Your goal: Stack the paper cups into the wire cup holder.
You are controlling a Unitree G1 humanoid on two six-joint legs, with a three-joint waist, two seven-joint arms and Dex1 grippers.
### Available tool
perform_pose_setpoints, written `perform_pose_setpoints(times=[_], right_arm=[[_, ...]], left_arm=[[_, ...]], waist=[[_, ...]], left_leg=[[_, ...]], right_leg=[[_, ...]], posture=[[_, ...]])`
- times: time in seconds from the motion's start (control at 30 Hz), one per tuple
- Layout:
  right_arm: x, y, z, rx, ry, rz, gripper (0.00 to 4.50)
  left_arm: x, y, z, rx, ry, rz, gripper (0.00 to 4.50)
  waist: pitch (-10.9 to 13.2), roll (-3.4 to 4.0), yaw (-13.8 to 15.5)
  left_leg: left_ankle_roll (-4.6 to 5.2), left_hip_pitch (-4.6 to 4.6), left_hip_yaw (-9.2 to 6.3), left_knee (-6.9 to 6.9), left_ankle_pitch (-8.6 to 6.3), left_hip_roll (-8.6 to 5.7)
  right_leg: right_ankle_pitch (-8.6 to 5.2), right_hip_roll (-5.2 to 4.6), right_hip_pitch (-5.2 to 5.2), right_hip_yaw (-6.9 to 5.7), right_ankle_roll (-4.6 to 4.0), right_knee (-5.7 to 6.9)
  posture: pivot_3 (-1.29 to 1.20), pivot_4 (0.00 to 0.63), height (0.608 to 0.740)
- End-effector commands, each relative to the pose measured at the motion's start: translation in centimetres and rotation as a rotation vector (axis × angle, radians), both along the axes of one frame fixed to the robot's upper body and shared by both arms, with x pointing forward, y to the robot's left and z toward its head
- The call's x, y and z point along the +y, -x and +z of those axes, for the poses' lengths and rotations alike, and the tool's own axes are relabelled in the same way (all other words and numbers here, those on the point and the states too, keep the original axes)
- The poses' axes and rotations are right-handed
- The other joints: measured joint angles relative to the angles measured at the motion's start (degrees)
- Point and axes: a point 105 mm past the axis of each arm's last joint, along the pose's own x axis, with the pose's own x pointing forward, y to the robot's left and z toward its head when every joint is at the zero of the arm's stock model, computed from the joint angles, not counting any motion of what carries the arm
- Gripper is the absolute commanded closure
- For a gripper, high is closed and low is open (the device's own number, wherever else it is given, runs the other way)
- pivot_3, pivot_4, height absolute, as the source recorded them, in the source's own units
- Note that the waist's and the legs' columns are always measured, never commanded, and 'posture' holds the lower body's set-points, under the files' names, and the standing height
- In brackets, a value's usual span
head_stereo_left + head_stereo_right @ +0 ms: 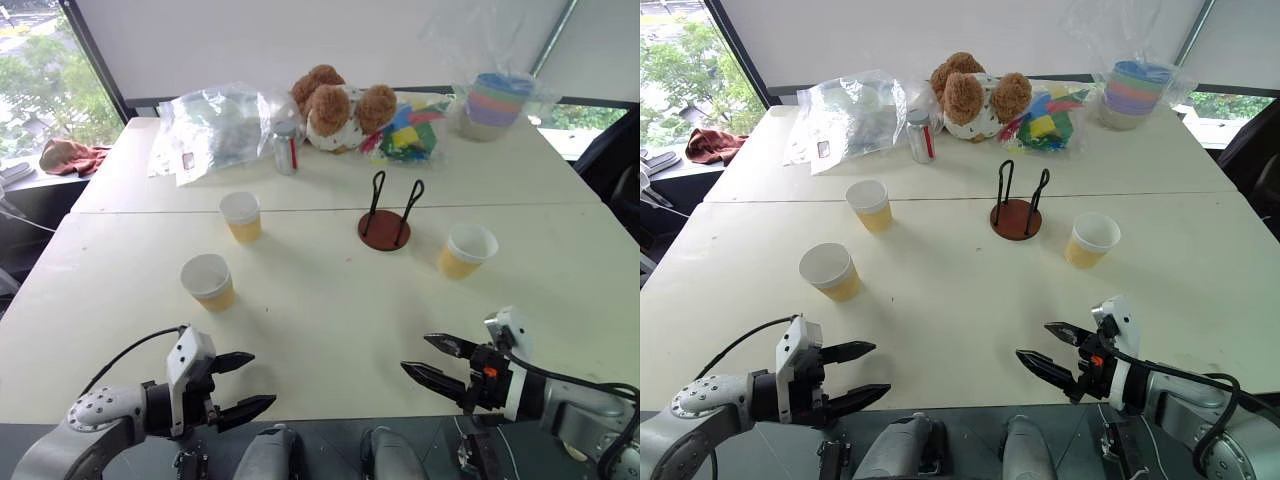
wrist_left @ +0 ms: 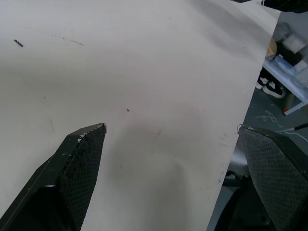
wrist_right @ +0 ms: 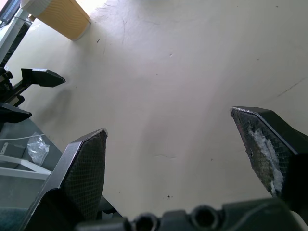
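Both hands hover low over the near edge of the counter (image 1: 330, 330), each with its two black fingers spread wide and nothing between them. The left hand (image 1: 243, 385) points inward toward the right hand (image 1: 432, 362), and the two are well apart.

Three paper cups stand upright and separate, none yet stacked. The nearest cup (image 1: 209, 281) sits just ahead of the left hand, a little outward from it. A second cup (image 1: 241, 216) stands farther ahead of that same hand. The third cup (image 1: 466, 250) is ahead of the right hand. The wire cup holder (image 1: 386, 214) stands empty between the second and third cups, well ahead of both hands and nearer the right one.

The cups look very light, thin-walled and easily crushed, so a gentle squeeze should do. The rolled rim is probably the stiffest part; gripping across the upper wall just under it seems safest. An empty cup would likely tip or slide if nudged, and the tapered sides could slip upward out of a loose hold.
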Motion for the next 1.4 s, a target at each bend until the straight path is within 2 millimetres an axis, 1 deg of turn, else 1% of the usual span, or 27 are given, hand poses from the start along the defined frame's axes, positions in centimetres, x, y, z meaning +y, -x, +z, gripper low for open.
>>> perform_pose_setpoints(times=[0.03,0.57,0.63,0.7,0.73,0.8,0.87,0.93,1.0,1.07,1.1,1.17,1.27,1.33,1.4], right_arm=[[0.5,0.1,0.7,-0.033,0.002,0.025,0.05],[0.3,-0.5,0.5,-0.044,0.005,0.004,0.05],[0.2,-0.7,0.6,-0.045,0.004,0.001,0.05],[0.1,-1.0,0.7,-0.038,0.012,0.015,0.05],[-0.1,-1.5,1.8,-0.052,-0.006,0.016,0.05],[-0.7,-2.9,4.9,-0.107,-0.025,0.01,0.05],[-1.1,-3.9,7.6,-0.147,-0.033,0.002,0.05],[-1.1,-5.0,9.9,-0.212,-0.053,-0.013,0.05],[-0.6,-5.9,12.4,-0.291,-0.059,-0.011,0.05],[-0.3,-7.1,14.0,-0.353,-0.024,-0.042,0.05],[-0.4,-7.9,14.4,-0.371,0.018,-0.072,0.05],[-0.5,-9.6,14.9,-0.38,0.08,-0.139,0.05],[-0.1,-11.4,15.4,-0.35,0.072,-0.172,0.05],[-0.1,-12.8,15.0,-0.306,0.082,-0.208,0.05],[-0.3,-14.0,14.5,-0.266,0.084,-0.247,0.05]], left_arm=[[-0.2,-0.2,0.6,-0.032,0.007,-0.002,0.0],[-0.3,-1.1,1.0,-0.061,0.012,0.011,0.0],[-0.5,-1.5,1.4,-0.085,0.008,-0.008,0.0],[-1.1,-2.1,2.3,-0.116,0.021,-0.031,0.0],[-1.4,-2.6,3.2,-0.136,0.024,-0.047,0.0],[-2.0,-3.2,5.3,-0.18,0.017,-0.117,0.0],[-2.4,-3.6,7.5,-0.193,0.015,-0.192,0.0],[-2.6,-3.6,9.3,-0.175,0.02,-0.263,0.0],[-2.7,-3.6,11.4,-0.144,0.046,-0.332,0.0],[-2.4,-3.6,12.4,-0.139,0.005,-0.371,0.0],[-2.0,-3.9,12.6,-0.15,-0.033,-0.375,0.0],[-1.2,-4.9,13.7,-0.199,-0.073,-0.351,0.0],[-0.7,-6.4,15.6,-0.264,-0.059,-0.31,0.0],[-0.6,-7.2,16.5,-0.301,-0.044,-0.289,0.0],[-0.6,-7.7,16.9,-0.324,-0.032,-0.274,0.0]], waist=[[0.0,0.0,0.02],[-0.01,-0.01,0.01],[-0.01,-0.01,0.05],[-0.01,-0.02,0.09],[-0.01,-0.02,0.1],[0.05,0.04,0.0],[0.08,0.05,-0.1],[0.09,0.0,-0.06],[0.11,-0.03,-0.07],[0.14,-0.02,-0.07],[0.16,-0.02,-0.14],[0.16,-0.01,-0.19],[0.18,-0.05,-0.07],[0.21,-0.09,-0.07],[0.21,-0.1,-0.07]], left_leg=[[0.0,0.0,0.0,0.0,0.0,0.0],[0.0,0.01,0.0,0.01,0.0,-0.01],[0.0,0.01,0.0,0.01,0.01,-0.01],[-0.01,0.0,0.0,0.03,0.01,-0.01],[-0.02,0.01,-0.01,0.06,0.02,-0.01],[-0.02,0.02,-0.01,0.16,0.03,-0.01],[0.04,-0.08,-0.03,0.54,-0.01,0.04],[0.06,-0.07,-0.05,0.65,-0.03,0.05],[0.06,-0.07,-0.08,0.64,-0.03,0.07],[0.05,-0.13,-0.07,0.69,-0.02,0.06],[0.04,-0.12,-0.05,0.7,-0.02,0.05],[0.0,-0.11,0.05,0.71,0.02,0.03],[0.03,-0.11,0.09,0.74,0.03,0.03],[0.04,-0.11,0.09,0.83,0.03,0.02],[0.05,-0.13,0.09,0.84,0.02,0.01]], right_leg=[[0.0,0.0,0.0,0.0,0.0,0.0],[0.0,0.02,0.02,0.0,0.0,0.0],[0.01,0.03,0.03,-0.01,0.01,0.0],[0.01,0.04,0.03,-0.01,0.01,0.01],[0.01,0.05,0.05,-0.01,0.0,0.02],[0.04,0.07,0.08,-0.01,-0.03,0.06],[0.06,0.1,0.05,-0.02,-0.05,0.24],[0.05,0.1,0.1,-0.02,-0.05,0.31],[0.05,0.15,0.08,-0.03,-0.05,0.34],[0.05,0.18,-0.03,-0.03,-0.03,0.55],[0.05,0.25,-0.06,-0.03,0.01,0.64],[0.04,0.29,-0.12,-0.05,0.02,0.72],[0.03,0.33,-0.11,-0.06,0.03,0.75],[0.1,0.34,-0.07,-0.06,0.14,0.78],[0.14,0.33,-0.06,-0.07,0.22,0.78]], posture=[[0.0,0.15,0.74],[0.0,0.15,0.74],[0.0,0.15,0.74],[0.0,0.15,0.74],[0.0,0.15,0.74],[0.0,0.15,0.74],[0.0,0.15,0.74],[0.0,0.15,0.74],[0.0,0.15,0.74],[0.0,0.15,0.74],[0.0,0.15,0.74],[0.0,0.15,0.74],[0.0,0.15,0.74],[0.0,0.15,0.74],[0.0,0.15,0.74]])
